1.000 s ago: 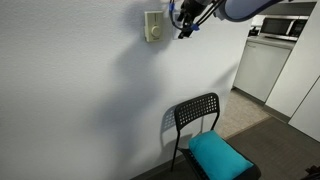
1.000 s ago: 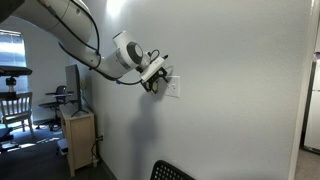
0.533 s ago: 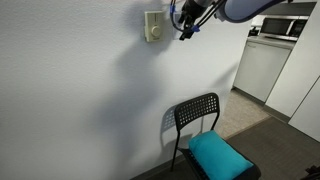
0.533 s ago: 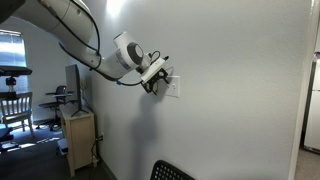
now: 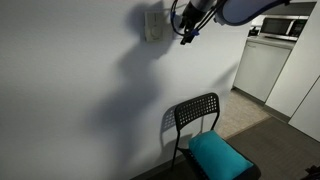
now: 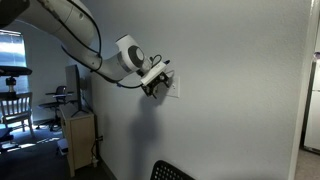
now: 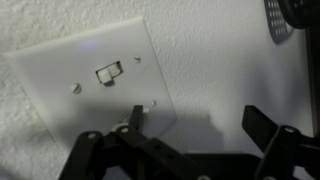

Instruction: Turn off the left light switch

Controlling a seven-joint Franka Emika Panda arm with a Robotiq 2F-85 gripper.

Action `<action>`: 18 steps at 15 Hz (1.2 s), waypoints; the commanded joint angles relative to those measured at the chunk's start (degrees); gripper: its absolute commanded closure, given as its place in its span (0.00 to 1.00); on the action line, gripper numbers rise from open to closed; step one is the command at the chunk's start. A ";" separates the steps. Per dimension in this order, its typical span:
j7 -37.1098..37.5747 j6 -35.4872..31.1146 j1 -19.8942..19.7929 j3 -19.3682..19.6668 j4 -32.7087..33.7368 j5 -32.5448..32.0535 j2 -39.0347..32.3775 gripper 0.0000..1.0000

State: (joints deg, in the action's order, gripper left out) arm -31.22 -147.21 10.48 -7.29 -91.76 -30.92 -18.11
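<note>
- In an exterior view, the arm [image 5: 250, 8] stretched in from the top right. The gripper [image 5: 187, 34] hung close to the wall [image 5: 70, 90], just right of a plate [image 5: 153, 25]. Any toggles there were too small for us to see, and so were the jaws. Lower down stood a black chair [image 5: 195, 112] with a teal cushion [image 5: 220, 155].
- In an exterior view, the arm [image 6: 70, 30] curved in from the top left. The gripper [image 6: 157, 85] sat right at the plate [image 6: 174, 88] and covered its left part. We honestly couldn't tell if it was touching. A wood cabinet [image 6: 78, 135] stood in the corner.
- In the wrist view, the white plate [image 7: 60, 70] lay tilted across the left half. One toggle [image 7: 108, 72] showed clearly between two screws [image 7: 75, 88].
- The gripper [image 7: 197, 122] had its jaws spread wide with nothing between them. One of the fingers [image 7: 135, 118] was over the plate's lower part and the other was out over bare wall.
- The left switch was on this plate. The plate's lower part hid behind the gripper, so we couldn't tell whether that visible toggle was it.
</note>
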 commanded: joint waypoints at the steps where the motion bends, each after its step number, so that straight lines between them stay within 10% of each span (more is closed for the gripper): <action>1: -2.47 1.48 -0.91 -0.76 -0.66 2.85 -0.45 0.00; 18: -9.40 14.13 -1.04 -3.12 -5.31 14.15 7.49 0.00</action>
State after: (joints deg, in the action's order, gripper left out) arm -38.06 -134.53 10.32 -9.87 -95.57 -18.54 -12.20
